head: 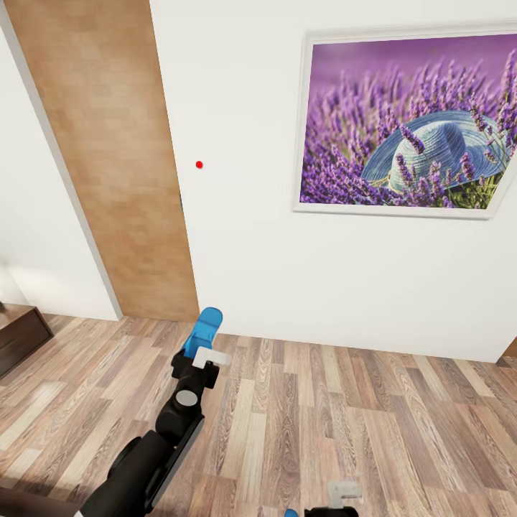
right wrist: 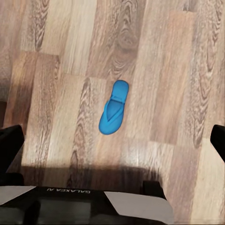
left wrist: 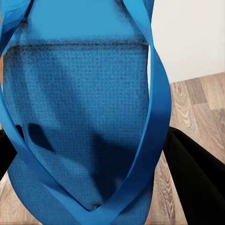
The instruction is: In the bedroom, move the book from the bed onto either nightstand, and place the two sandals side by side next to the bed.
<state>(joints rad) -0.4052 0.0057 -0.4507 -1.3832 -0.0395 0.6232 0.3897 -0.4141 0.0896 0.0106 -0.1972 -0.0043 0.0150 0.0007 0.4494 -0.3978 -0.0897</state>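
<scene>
One blue sandal [head: 204, 331] is clamped in the left gripper [head: 203, 357], raised in front of the robot above the wood-plank floor [head: 345, 424], its free end pointing up toward the white wall [head: 244, 215]. In the left wrist view that sandal [left wrist: 79, 122] sits right against the camera, textured sole and crossing straps facing it, with the dark jaws closed on it at either side.

The second blue sandal [right wrist: 114, 113] lies flat on the floor [right wrist: 61, 93], strap side up, alone on the planks below the right arm. The right gripper [right wrist: 112, 140] has its jaws spread wide, dark tips at the two edges of the right wrist view, holding nothing; in the head view its white part [head: 343, 495] shows at the lower edge.

Beyond the held sandal stand a light wooden door [head: 108, 158] and a framed lavender picture [head: 409, 122] on the wall. A dark wooden cabinet [head: 21, 337] shows at the far left of the head view.
</scene>
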